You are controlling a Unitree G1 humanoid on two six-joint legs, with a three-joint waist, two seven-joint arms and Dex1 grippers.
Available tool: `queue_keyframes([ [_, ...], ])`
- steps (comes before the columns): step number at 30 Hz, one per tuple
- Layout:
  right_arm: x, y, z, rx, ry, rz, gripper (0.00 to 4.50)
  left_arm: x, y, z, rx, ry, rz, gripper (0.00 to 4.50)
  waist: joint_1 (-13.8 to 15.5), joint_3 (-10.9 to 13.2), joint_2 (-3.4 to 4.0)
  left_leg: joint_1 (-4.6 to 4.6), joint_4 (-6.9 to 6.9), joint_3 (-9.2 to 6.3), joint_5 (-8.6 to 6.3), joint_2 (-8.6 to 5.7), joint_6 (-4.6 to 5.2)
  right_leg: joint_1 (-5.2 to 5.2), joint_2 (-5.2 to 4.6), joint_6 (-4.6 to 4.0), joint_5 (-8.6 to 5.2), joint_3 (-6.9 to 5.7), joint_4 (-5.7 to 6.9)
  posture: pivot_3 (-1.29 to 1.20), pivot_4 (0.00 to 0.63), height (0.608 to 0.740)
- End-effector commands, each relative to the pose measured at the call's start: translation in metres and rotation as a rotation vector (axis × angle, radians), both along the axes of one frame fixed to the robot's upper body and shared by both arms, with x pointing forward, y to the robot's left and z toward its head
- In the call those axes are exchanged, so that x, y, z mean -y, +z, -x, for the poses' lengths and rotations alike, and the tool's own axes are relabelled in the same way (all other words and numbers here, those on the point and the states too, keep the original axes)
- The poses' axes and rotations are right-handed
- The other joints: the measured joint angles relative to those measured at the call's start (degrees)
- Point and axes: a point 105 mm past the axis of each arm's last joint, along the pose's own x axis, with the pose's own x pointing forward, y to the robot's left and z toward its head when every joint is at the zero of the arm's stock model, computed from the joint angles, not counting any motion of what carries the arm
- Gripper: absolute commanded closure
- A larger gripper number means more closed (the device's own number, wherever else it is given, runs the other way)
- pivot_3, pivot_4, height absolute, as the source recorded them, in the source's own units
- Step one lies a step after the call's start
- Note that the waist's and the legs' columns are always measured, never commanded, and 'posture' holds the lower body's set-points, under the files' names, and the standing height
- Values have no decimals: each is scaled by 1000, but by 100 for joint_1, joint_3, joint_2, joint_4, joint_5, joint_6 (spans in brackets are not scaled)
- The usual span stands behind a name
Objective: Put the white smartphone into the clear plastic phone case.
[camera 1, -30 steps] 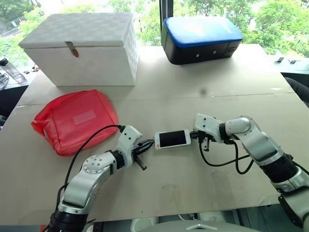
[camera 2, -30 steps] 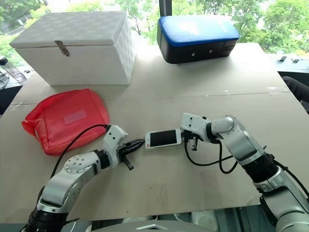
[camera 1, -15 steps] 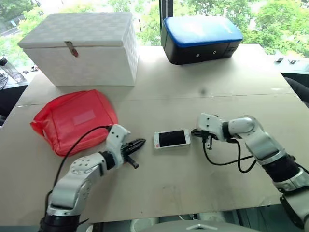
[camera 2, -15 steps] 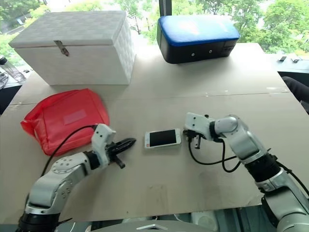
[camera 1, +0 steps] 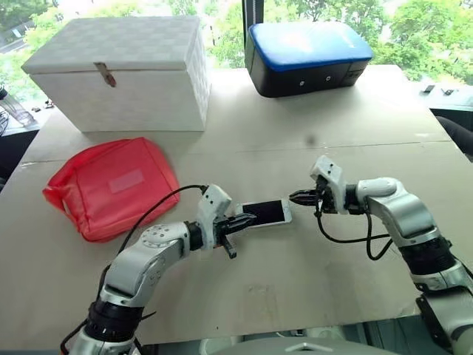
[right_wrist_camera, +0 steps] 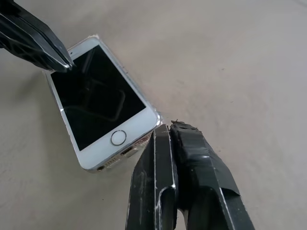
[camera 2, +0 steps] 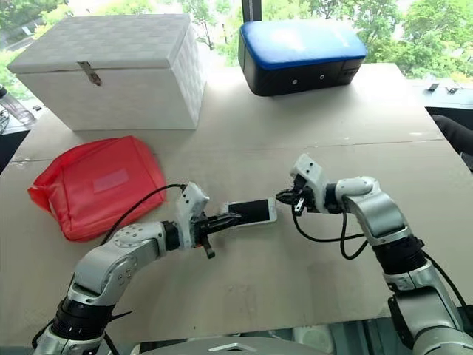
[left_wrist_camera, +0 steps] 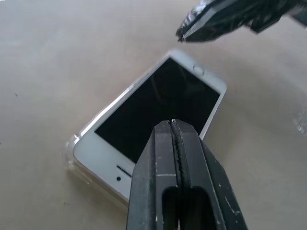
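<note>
Cardboard-topped desk (camera 1: 295, 274) carries the white smartphone (camera 1: 264, 213) mid-surface, seated in the clear plastic phone case (left_wrist_camera: 73, 143). Closed left gripper (camera 1: 244, 220) and closed right gripper (camera 1: 295, 197) flank it, holding nothing. Red pouch (camera 1: 111, 185) lies toward the left edge.

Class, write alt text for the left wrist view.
A white smartphone lies screen up on a tan table, a clear plastic phone case rimming its near end. The shut left gripper points over its screen; the right gripper hovers beyond it.

Quantities: one white smartphone (camera 1: 264, 213), one clear plastic phone case (left_wrist_camera: 72, 146), one red pouch (camera 1: 111, 185), one white box (camera 1: 118, 72), one blue-topped case (camera 1: 309, 58).
</note>
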Motion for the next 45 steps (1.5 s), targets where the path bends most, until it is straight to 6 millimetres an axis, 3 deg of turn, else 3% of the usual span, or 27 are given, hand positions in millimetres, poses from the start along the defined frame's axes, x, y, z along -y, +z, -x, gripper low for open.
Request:
queue_keyframes([
  [1, -6, -5, 2, 15, 64, 82, 4477, -4, -15, 2, -35, 16, -68, 4500, 2, 0, 0, 2, 0, 0, -2, 0, 3, 1, 0, 0, 0, 0, 1, 0, 150, 740],
  [5, -9, -17, 5, -50, 93, 114, 4477, -4, -18, 1, -41, 41, -71, 4500, 0, -5, -3, 11, 1, -1, -2, 2, 5, 8, 1, 0, 0, 0, 3, 0, 150, 740],
  [8, -10, -15, -1, -40, 77, 91, 4477, -2, -21, 3, -42, 48, -69, 4500, -2, -16, -7, 17, 1, -2, -5, 4, 9, 10, 2, 0, 0, 0, 9, 0, 150, 740],
  [11, 0, 7, -10, 5, 40, 27, 4477, -2, -22, 5, -40, 59, -67, 4500, 2, -16, -7, 21, 3, -1, -10, 6, 17, 12, 2, 0, 1, 3, 15, 0, 150, 740],
  [15, 6, 60, -3, 11, 67, -245, 4477, -5, -24, 7, -41, 77, -64, 4500, 16, -10, 1, 15, 5, -2, -11, 5, 19, 8, -2, 0, 1, 6, 19, 0, 150, 740],
  [18, 9, 67, 5, -3, 100, -269, 4477, -7, -25, 8, -43, 82, -61, 4500, 21, -11, 1, 11, 4, -10, -11, 5, 20, 10, -4, 0, 1, 12, 13, 0, 150, 740],
  [26, -13, 13, -1, -28, 124, -39, 4477, -8, -23, 6, -18, 69, -51, 4500, 7, -11, 2, 12, 3, -7, -12, 5, 21, 9, -19, 0, 1, 11, 11, 0, 150, 740],
  [34, 15, -51, 0, -136, 124, 247, 4477, -6, -24, 6, -9, 70, -51, 4500, 20, -36, 1, 27, 6, -1, -12, 2, 20, 16, -4, 2, 2, 2, 12, 0, 150, 740],
  [45, 30, -101, 12, -324, 164, 407, 4477, -3, -25, 6, 0, 89, -42, 4500, 33, -173, 20, 124, -3, -12, -17, 2, 28, 119, -14, -23, -13, 9, -7, 0, 150, 740],
])
